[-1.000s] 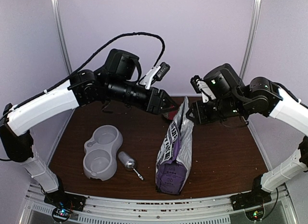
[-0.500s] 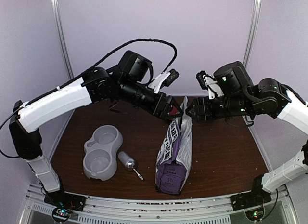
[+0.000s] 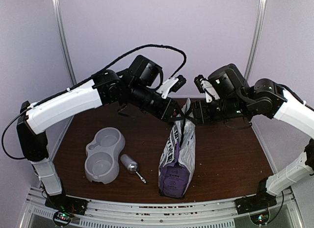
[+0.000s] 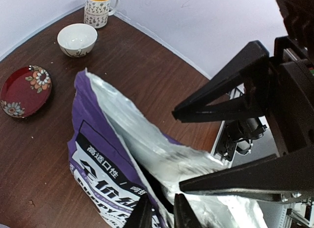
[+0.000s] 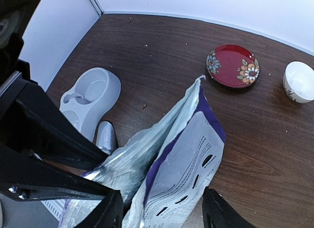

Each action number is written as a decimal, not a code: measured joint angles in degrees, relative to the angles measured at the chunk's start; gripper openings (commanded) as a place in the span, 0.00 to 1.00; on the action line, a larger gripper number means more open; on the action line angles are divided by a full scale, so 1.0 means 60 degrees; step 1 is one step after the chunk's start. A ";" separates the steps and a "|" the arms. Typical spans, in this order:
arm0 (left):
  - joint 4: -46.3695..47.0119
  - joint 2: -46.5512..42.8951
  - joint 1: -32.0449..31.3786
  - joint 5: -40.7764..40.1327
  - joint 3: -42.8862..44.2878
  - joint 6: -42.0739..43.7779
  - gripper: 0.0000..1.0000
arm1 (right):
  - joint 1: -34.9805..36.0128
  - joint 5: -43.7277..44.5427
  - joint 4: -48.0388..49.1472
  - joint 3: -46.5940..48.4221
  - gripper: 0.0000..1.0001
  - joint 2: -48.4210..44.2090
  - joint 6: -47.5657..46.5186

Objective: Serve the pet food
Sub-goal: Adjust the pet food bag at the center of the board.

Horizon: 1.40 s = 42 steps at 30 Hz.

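Now left claw (image 4: 160,213) has reached bag (image 3: 175,159), pinching its lip; right claw (image 5: 162,211) wide, straddling opposite lip, so opening starts.

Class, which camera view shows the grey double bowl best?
The top external view: the whole bowl lies unobstructed, both wells visible. The right wrist view shows only part of it; the left wrist view shows none.
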 measured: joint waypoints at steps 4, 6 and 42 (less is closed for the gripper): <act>-0.0055 0.0000 -0.0022 -0.0124 0.0000 -0.0106 0.00 | 0.0000 0.0066 -0.0084 0.0200 0.32 0.0288 -0.0044; -0.0084 0.0000 -0.0051 -0.0189 0.0000 -0.0127 0.00 | 0.0000 0.0113 -0.0175 0.0266 0.21 0.0397 -0.0073; -0.4721 0.1147 -0.0521 -0.4218 0.3439 0.1009 0.00 | 0.0120 0.1654 -0.5359 0.4007 0.00 0.2718 0.0229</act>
